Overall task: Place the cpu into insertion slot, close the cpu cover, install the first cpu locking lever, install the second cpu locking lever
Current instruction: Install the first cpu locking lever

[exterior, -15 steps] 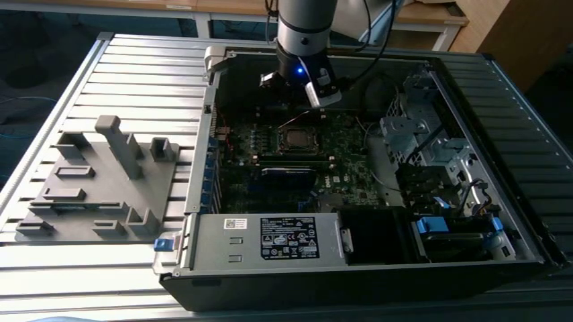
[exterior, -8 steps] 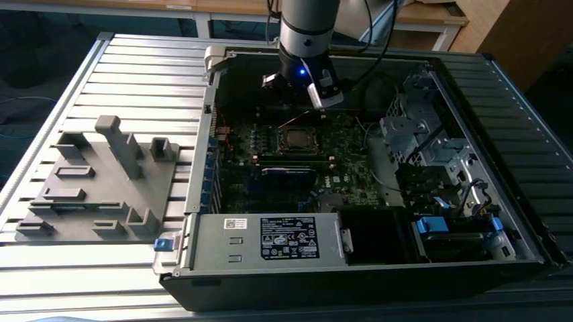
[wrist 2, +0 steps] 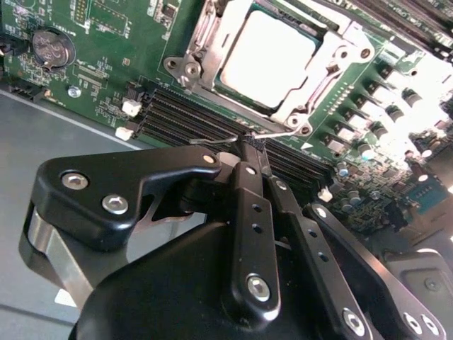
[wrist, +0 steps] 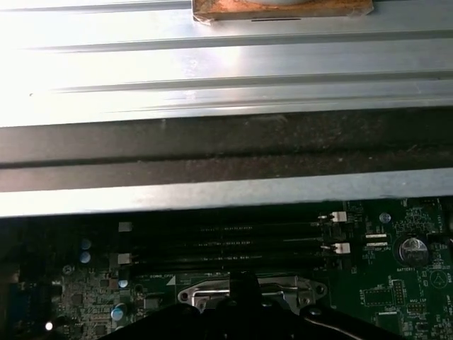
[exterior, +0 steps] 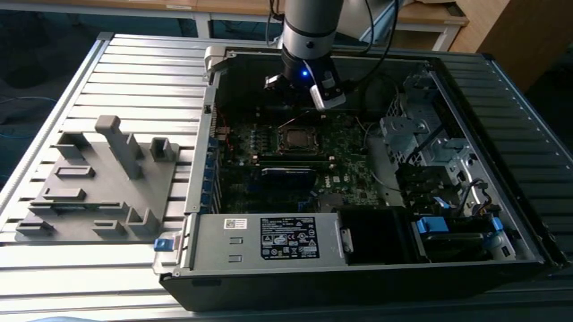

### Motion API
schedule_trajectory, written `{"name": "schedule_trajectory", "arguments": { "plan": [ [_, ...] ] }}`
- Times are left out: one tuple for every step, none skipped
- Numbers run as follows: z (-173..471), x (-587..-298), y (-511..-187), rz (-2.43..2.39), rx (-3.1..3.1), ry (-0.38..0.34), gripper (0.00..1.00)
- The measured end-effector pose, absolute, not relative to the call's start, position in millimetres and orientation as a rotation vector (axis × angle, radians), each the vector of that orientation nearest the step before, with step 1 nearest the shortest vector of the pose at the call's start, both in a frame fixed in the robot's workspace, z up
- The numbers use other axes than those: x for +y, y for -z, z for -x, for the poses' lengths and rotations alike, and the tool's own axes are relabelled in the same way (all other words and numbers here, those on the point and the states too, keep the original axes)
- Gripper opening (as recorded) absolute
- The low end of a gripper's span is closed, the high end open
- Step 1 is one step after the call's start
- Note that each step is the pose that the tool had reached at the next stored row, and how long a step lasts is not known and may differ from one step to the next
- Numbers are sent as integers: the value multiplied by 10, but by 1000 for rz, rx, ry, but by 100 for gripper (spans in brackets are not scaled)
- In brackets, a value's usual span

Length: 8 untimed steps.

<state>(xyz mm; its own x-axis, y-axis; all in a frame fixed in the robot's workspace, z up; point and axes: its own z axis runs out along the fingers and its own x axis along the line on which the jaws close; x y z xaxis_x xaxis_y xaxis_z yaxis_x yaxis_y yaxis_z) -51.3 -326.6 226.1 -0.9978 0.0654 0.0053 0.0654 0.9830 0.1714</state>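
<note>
cpu (wrist 2: 265,57) under cpu cover (wrist 2: 322,81), claw (wrist 2: 253,147) pinched together just beside it

The pincer (wrist 2: 252,147) — tips pinched on a thin wire lever (wrist 2: 290,134) — sits beside the covered cpu (wrist 2: 265,57).

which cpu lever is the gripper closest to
The wire lever on the socket side facing the memory slots: its middle meets the shut gripper. The socket's opposite side lies farther off.
</note>
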Motion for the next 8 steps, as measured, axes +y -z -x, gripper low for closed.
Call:
{"name": "schedule_trajectory", "arguments": {
  "plan": [
    [508, -3264, -2258, -103, 3128, -271, 11],
    [504, -3261, -2255, -103, 3128, -271, 11],
    [501, -3259, -2254, -103, 3128, -270, 11],
    [499, -3257, -2253, -103, 3128, -270, 11],
    [497, -3254, -2249, -103, 3128, -270, 11],
    [494, -3251, -2245, -103, 3128, -270, 11],
    [492, -3249, -2240, -103, 3128, -270, 11],
    [491, -3247, -2236, -103, 3128, -270, 11]
  ]
}}
